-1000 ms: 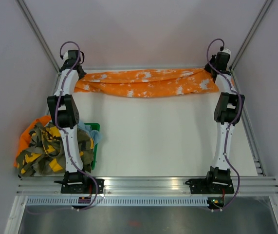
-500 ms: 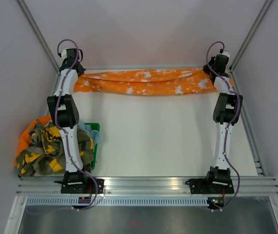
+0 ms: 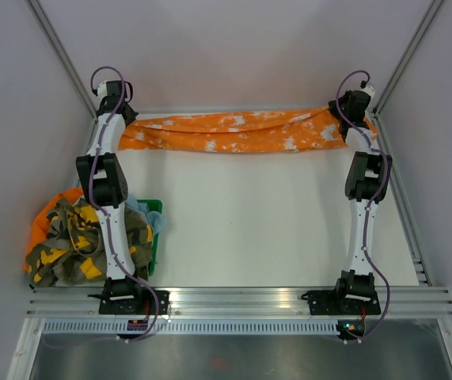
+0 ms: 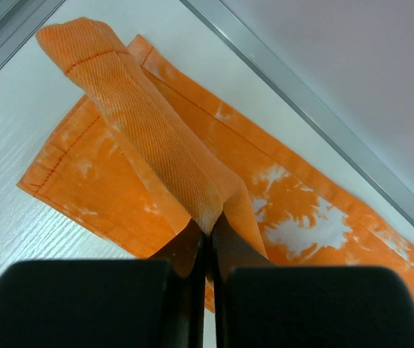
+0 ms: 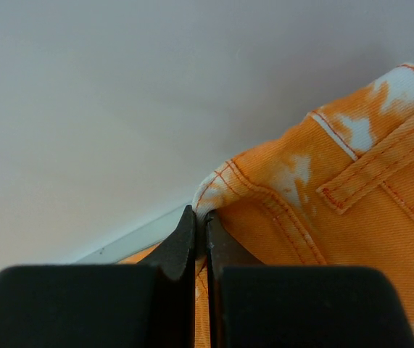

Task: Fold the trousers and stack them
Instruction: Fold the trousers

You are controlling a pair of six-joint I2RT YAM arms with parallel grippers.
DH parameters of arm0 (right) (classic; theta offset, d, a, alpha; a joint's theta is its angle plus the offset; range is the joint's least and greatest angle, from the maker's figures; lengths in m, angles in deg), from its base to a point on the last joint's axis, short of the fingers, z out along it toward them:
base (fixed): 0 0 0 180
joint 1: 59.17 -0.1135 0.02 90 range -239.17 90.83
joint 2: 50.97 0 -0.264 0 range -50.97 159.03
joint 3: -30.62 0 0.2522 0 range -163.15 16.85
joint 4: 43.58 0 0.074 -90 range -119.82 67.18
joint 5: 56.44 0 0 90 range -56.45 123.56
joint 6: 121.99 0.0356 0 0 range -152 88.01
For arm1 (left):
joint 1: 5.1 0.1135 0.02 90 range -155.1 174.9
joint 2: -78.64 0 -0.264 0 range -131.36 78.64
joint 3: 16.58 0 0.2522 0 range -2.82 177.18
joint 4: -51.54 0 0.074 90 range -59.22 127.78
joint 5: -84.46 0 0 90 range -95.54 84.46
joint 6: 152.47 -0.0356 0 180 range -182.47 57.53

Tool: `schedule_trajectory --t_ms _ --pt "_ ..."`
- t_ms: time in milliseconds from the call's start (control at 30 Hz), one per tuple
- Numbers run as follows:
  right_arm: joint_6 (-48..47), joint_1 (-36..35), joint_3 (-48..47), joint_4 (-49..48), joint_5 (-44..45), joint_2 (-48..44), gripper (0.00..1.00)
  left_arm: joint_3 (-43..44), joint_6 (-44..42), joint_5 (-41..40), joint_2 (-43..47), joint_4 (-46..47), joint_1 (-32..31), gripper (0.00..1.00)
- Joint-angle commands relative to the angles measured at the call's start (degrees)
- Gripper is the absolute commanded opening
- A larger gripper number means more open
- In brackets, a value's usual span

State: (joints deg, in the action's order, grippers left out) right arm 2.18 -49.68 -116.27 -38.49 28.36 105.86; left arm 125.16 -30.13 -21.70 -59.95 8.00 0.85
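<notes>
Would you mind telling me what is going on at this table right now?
Two robot arms are handling a pair of orange trousers with white splotches. The left gripper is shut on a fold of cloth at the leg end, and the right gripper is shut on the waist end. Between them the trousers lie stretched out along the far edge of the table. They are not yet folded short or stacked. A camouflage garment is heaped over a green bin at the near left.

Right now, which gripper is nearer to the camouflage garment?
Left. The left gripper grips the trousers at the far left corner, on the side of the camouflage garment; the right gripper grips them at the far right corner, across the table.
</notes>
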Motion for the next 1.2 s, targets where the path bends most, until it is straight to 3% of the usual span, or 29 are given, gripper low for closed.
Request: schedule_trajectory --t_ms 0,367,633,867,1167 --pt "1.3 0.3 -2.6 -5.8 0.1 -0.8 0.00 2.3 2.5 0.8 1.8 3.1 1.5 0.02" --pt "1.6 1.5 10.0 -11.5 -2.8 -11.2 0.00 -3.7 2.6 1.2 10.8 4.8 1.7 0.02" --pt "1.6 1.5 10.4 -12.1 -3.3 -13.2 0.00 -3.5 4.8 1.8 11.8 4.8 2.0 0.02" --pt "1.5 1.5 1.6 -5.8 -2.5 -7.3 0.00 -1.2 7.9 3.9 8.4 1.7 2.4 0.02" --pt "0.5 1.2 1.1 -5.0 -1.9 -4.0 0.00 -0.7 6.1 3.9 7.6 0.1 2.7 0.02"
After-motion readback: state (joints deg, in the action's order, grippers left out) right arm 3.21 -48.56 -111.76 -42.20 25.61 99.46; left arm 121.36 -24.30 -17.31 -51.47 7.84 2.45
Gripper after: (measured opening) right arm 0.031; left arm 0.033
